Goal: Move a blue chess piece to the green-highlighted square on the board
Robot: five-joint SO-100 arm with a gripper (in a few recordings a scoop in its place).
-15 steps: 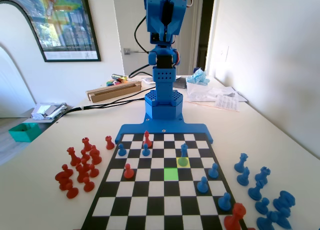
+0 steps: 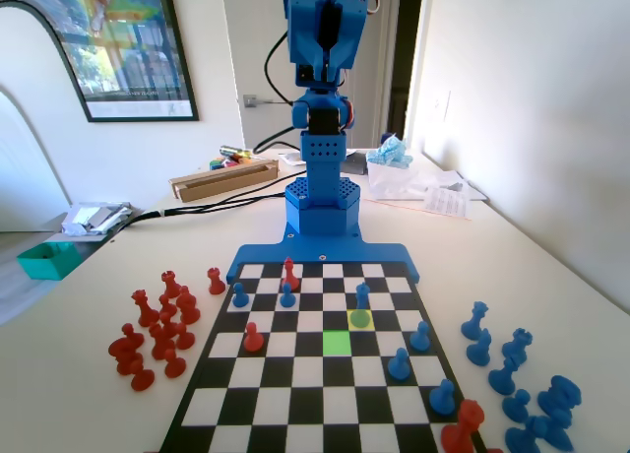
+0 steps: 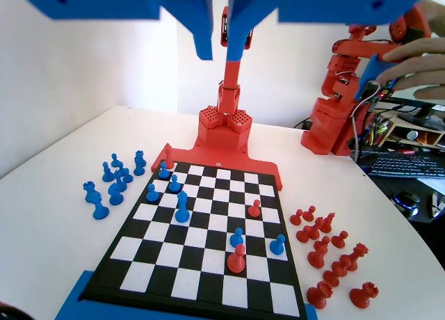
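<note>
One green cell: the green-highlighted square (image 2: 337,342) sits bare near the middle of the board (image 2: 295,409) in the fixed view, closer to the camera than anything else that matters.
Yellow cell: one row further back and one column to the right in the fixed view, touching the green one corner to corner.
Piece: the blue chess piece (image 2: 362,297) stands upright on that yellow cell; in the wrist view it's the tall one (image 3: 182,207), left of centre.
Neighbours: blue pawn (image 2: 420,337) is nearby on the right, the rest are well apart, so there's room for the jaws.
Handling: looks like light, stiff, smooth plastic, so probably slippery and easy to tip with that flared base.
Grab spot: I'd pinch the slim stem under the knob, not the base.
Gripper: the gripper (image 3: 222,47) is up high over the far end, jaws slightly parted, holding nothing.
</note>
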